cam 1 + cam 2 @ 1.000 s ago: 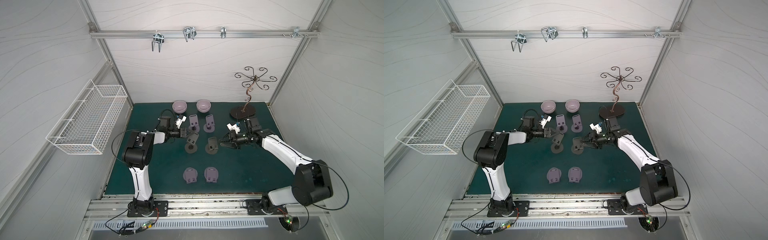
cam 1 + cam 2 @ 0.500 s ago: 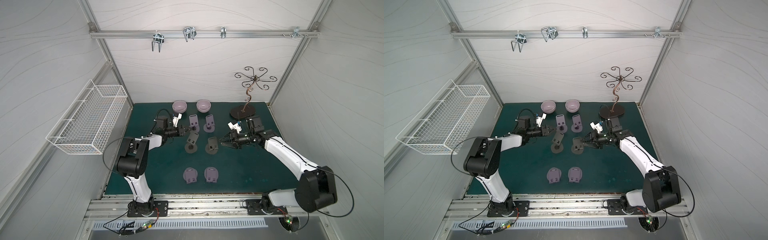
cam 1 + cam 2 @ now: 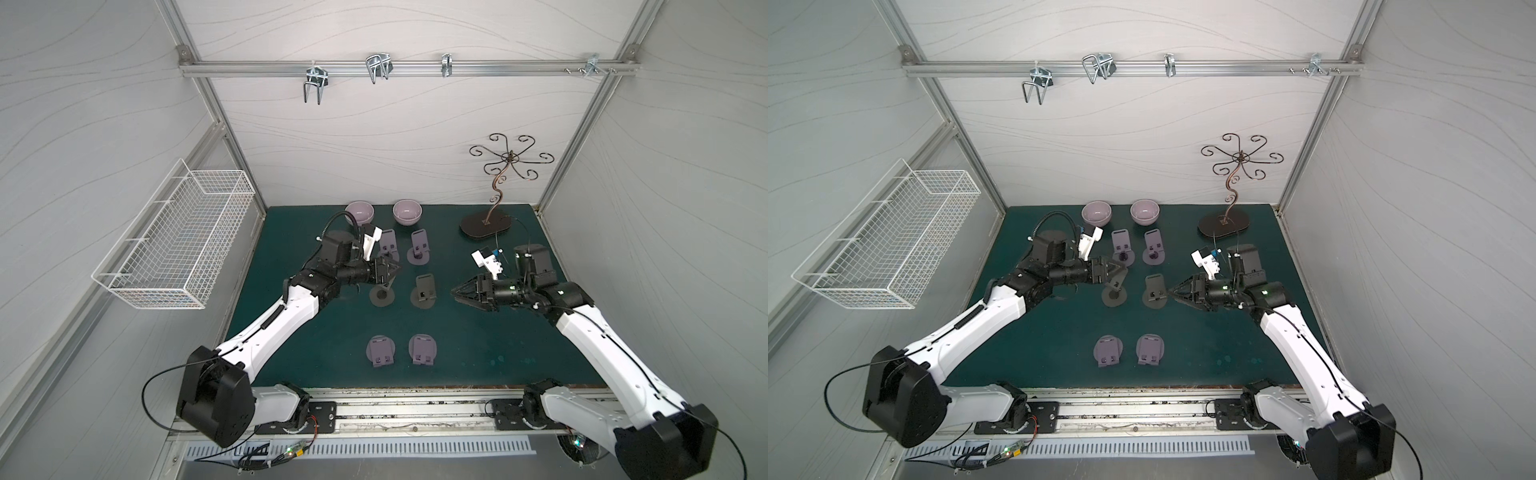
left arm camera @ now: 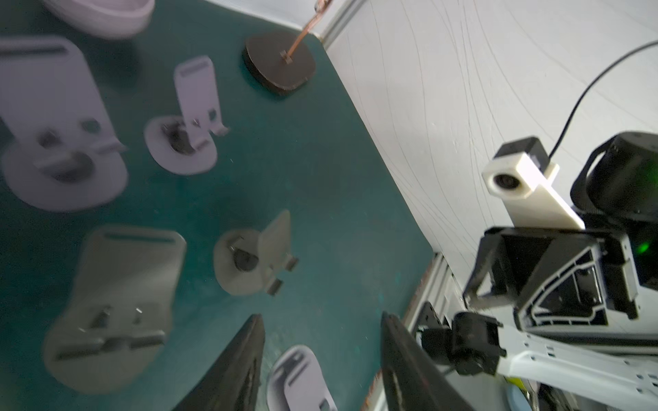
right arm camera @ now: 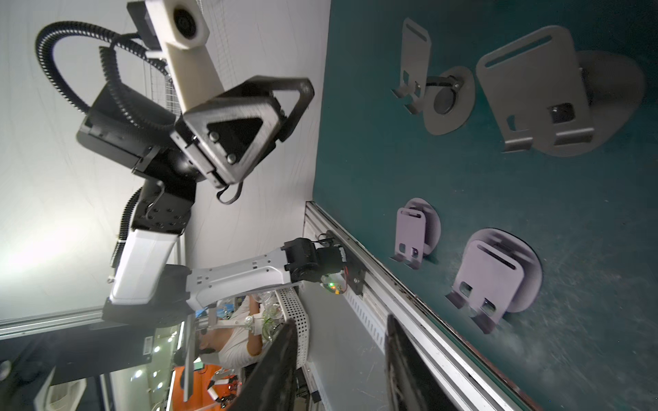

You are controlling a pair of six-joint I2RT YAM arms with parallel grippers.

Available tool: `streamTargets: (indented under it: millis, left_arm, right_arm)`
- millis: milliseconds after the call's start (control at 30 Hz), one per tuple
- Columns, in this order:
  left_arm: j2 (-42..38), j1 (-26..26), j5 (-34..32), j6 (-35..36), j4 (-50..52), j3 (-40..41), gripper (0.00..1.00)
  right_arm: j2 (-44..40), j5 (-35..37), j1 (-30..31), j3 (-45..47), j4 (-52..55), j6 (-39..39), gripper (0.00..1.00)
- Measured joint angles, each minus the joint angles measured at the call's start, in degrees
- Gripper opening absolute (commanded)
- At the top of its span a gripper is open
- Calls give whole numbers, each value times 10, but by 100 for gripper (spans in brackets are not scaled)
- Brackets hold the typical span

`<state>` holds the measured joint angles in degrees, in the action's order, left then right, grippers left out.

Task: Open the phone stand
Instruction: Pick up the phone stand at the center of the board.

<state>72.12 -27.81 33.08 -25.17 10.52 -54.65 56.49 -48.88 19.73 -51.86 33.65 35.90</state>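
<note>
The grey phone stand (image 3: 381,295) is sitting at frame centre on the bench (image 3: 478,345), and the left hand (image 3: 397,269) is hovering right at its raised plate, fingers spread and pinching nothing. The right hand (image 3: 454,292), right of centre, is also hanging spread and empty, near the second grey stand (image 3: 424,289) but apart from it. The stand is looking propped open, so the left hand is best drawing straight clear without clipping that plate. The plate's long axis is running from the lip, lower in frame, to the slotted end pointing toward the upper frame.
</note>
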Motion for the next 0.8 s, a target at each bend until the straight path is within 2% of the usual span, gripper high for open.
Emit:
streamTargets:
  millis: [167, 367, 500, 700, 733, 800]
  left_arm:
    - [-39, -81, -11, -31, 67, 63, 58]
    - [9, -159, -29, -59, 85, 96, 57]
    - [46, -170, -31, -72, 63, 122, 57]
    - [122, -170, -31, -79, 14, 130, 58]
    - [134, -170, -30, -79, 4, 130, 58]
    - [155, -170, -27, -80, -14, 130, 58]
  right_arm:
    - [-92, 46, -1, 34, 32, -12, 48]
    - [-136, 75, -1, 131, 36, 2, 49]
    - [-156, 96, 0, 178, 49, 8, 49]
    - [-165, 115, 14, 183, 54, 7, 51]
    - [-164, 119, 17, 183, 54, 7, 53]
    - [-161, 124, 22, 183, 54, 8, 65]
